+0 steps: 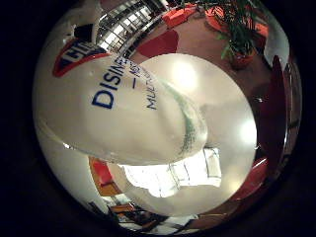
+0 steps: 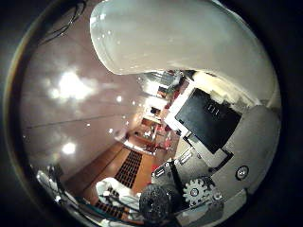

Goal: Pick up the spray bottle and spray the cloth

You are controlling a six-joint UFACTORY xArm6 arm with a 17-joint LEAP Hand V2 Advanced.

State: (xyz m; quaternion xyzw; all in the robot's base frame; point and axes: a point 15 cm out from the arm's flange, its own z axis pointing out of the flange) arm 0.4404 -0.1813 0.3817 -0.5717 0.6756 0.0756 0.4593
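The white spray bottle point(image 1: 118, 99) with blue print fills much of the little finger side palm view, lying close against the palm. Its pale rounded body point(image 2: 180, 38) also shows in the thumb side palm view. My hand's black and white fingers point(image 2: 213, 128) curl in beside the bottle, with geared parts below them. The hand is shut on the bottle. I see a white cloth with thin dark lines on the table by the bottle.
A pale round table top point(image 1: 212, 89) lies behind the bottle. A potted plant point(image 1: 237, 39) and red seats point(image 1: 183, 15) stand beyond it on a reddish floor. A brown ceiling point(image 2: 76, 104) with lit lamps spreads above the hand.
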